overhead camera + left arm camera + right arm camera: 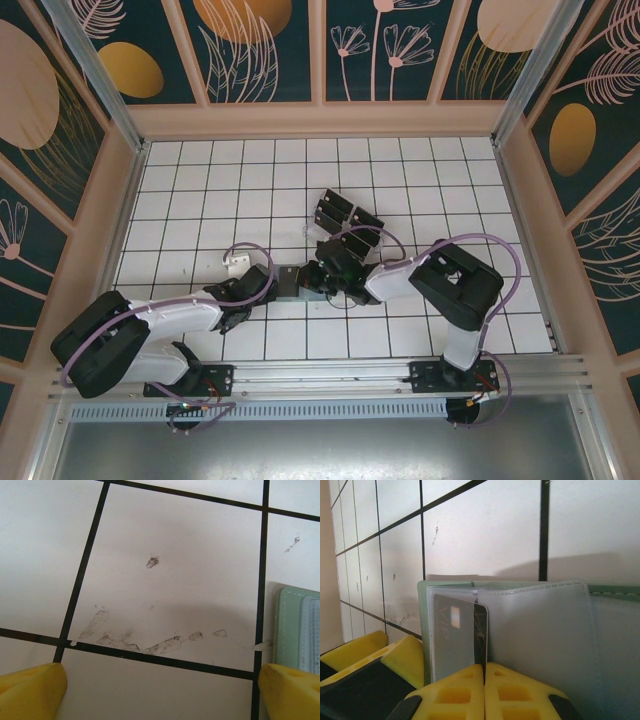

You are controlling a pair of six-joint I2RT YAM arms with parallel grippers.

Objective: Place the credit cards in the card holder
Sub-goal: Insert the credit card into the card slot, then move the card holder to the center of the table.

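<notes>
Right gripper (484,672) is pinched together on the near edge of a credit card (481,635). That card stands part-way inside a clear sleeve of the green card holder (540,630), open on the counter (175,555); going in but not seated yet, I'd say. Left gripper (162,690) is spread wide with nothing in it, hovering just beside the card holder's edge. Farther back, what look like more black cards (345,215) lie on the tiles, hard to count from above, so most of the job looks to be ahead
</notes>
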